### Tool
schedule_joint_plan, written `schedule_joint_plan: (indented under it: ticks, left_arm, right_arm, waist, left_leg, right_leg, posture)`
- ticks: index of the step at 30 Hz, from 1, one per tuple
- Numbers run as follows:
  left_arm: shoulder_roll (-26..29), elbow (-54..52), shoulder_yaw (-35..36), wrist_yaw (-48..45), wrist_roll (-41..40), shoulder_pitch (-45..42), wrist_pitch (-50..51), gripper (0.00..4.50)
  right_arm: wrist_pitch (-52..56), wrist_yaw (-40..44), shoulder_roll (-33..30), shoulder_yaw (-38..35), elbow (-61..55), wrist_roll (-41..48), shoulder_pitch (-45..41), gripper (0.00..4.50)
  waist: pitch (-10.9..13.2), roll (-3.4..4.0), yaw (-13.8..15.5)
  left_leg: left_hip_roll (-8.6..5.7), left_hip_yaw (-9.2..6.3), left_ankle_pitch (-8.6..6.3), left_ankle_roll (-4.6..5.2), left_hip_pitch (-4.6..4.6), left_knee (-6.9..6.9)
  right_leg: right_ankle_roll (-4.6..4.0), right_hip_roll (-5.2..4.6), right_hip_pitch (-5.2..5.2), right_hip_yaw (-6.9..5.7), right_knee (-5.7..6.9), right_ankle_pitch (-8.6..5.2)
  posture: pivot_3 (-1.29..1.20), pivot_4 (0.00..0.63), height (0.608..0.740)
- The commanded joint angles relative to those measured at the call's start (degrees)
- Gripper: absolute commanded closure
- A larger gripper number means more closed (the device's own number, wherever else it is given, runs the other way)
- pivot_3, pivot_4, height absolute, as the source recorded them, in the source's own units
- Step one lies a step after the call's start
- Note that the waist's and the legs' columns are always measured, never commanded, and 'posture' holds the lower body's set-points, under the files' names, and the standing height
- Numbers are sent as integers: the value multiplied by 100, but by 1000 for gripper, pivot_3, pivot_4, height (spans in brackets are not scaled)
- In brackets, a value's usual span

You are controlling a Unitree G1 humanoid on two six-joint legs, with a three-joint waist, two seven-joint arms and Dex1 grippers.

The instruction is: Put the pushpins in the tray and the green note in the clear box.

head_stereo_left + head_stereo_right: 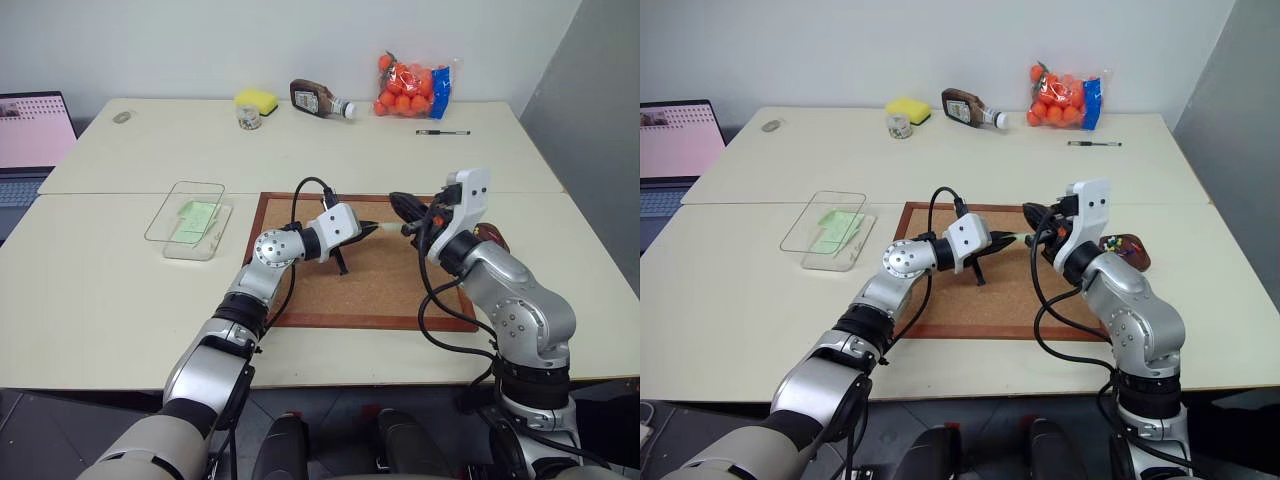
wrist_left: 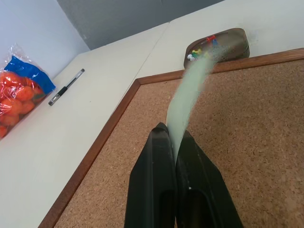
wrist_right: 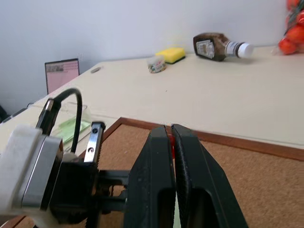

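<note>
Tray point(image 1: 492, 237) mostly hidden behind right arm; orange bag point(image 2: 19, 92) cut by edge; laptop point(image 1: 30, 140) cropped.

Plain white wall point(image 1: 300, 40) runs behind the scene, with a grey panel point(image 1: 590, 110) closing in on the right. Pale cream tables point(image 1: 100, 290) are pushed together, a seam point(image 1: 150, 193) running across between the near one and the far one. At the far left edge, a laptop point(image 1: 30, 135) shows a pink screen. Light is even and soft, shadows faint. Below the near table edge, dark floor point(image 1: 330, 400) shows.
</note>
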Motion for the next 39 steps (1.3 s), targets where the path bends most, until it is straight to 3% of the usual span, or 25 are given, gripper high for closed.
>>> schedule_joint_plan:
  ticks: [1, 8, 13, 25, 30, 39]
  left_arm:
    - [31, -172, -10, 19, 6, 7, -61, 4443]
    - [146, -854, 289, -70, -429, 270, 618, 4443]
    - [303, -1781, 525, -98, -766, 527, 1478, 4443]
    - [504, -2761, 483, -2, -824, 927, 2146, 4443]
    - [529, -2863, 482, 11, -804, 973, 2215, 4500]
    - [516, -2857, 473, 53, -783, 982, 2223, 4500]
  right_arm:
    - [-67, -77, -100, -354, -390, 231, -50, 4500]
    - [-319, 203, -1150, -747, -526, -130, 677, 4500]
    - [-1156, 230, -1720, -703, 297, -940, 1114, 4500]
    - [-2260, 281, -1873, -384, 2750, -1858, 670, 4500]
    - [-2358, 292, -1820, -433, 2956, -1881, 603, 3478]
    - [-2304, 232, -1777, -429, 2868, -1902, 698, 1213]
  waist:
    - [0, 0, 2]
    - [0, 0, 6]
    - [0, 0, -11]
    - [1, 0, -3]
    - [0, 1, -4]
    - [0, 1, -2]
  left_leg:
    - [0, 0, 0, 0, 0, 0]
    - [-1, 0, 0, 0, -2, -1]
    - [0, 1, 0, 0, 1, 0]
    - [0, 8, 0, 0, 6, 3]
    - [0, 7, 0, 0, 6, 1]
    - [0, 8, 0, 0, 6, 2]
  right_leg:
    - [0, 0, 0, -1, 0, 0]
    - [0, -1, 0, 0, -2, 0]
    - [0, 0, 0, 2, 0, 0]
    - [0, 2, 1, 11, 1, 0]
    - [0, 2, 1, 10, 2, 0]
    - [0, 2, 1, 11, 2, 1]
  posture:
    - [0, 150, 740]
    - [0, 150, 740]
    - [0, 150, 740]
    - [0, 150, 740]
    - [0, 150, 740]
    - [0, 150, 740]
